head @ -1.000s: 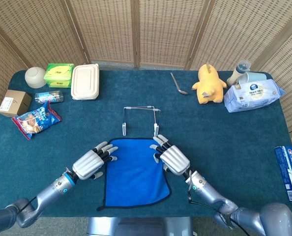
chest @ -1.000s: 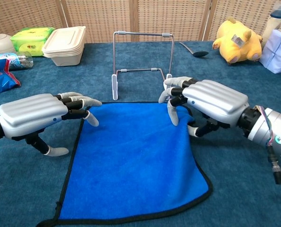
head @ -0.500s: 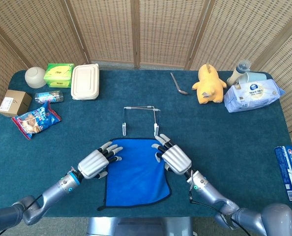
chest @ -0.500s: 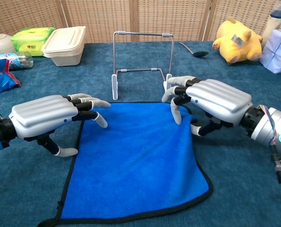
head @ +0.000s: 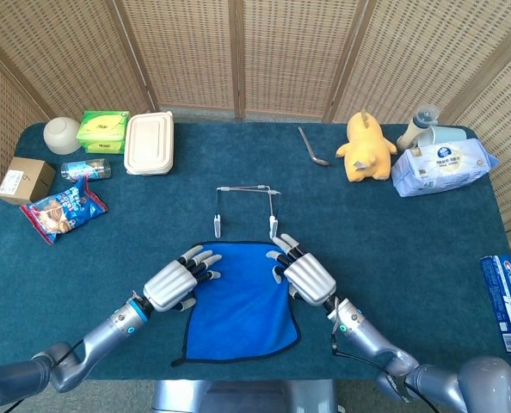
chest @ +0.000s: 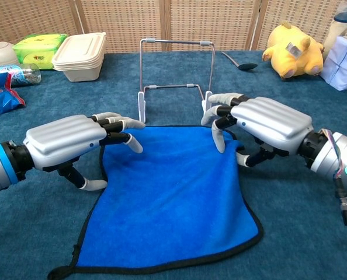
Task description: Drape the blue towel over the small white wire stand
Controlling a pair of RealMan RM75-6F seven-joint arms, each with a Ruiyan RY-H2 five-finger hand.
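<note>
While the table (head: 393, 258) spreads its dark teal cloth under everything, the towel (head: 243, 301) lies flat near its front edge, blue with a black hem, one far corner just short of each foot of the stand (head: 247, 206). That white wire stand is upright just behind the towel, apart from it.

Both arms reach in from the front. The left hand (head: 176, 282) hovers at the towel's far left corner, fingers spread and slightly curled over the hem, holding nothing that the views make clear; the chest view shows its thumb tucked below near the towel's left edge. The right hand (head: 305, 274) sits at the far right corner, fingers bent down with tips at or on the cloth; whether it grips the cloth cannot be told.

At the back lie a wipes pack (head: 443, 167), a yellow plush (head: 366, 148), a lidded box (head: 149, 143), a green packet (head: 102, 130), a bowl (head: 63, 134) and a spoon (head: 311, 147).
</note>
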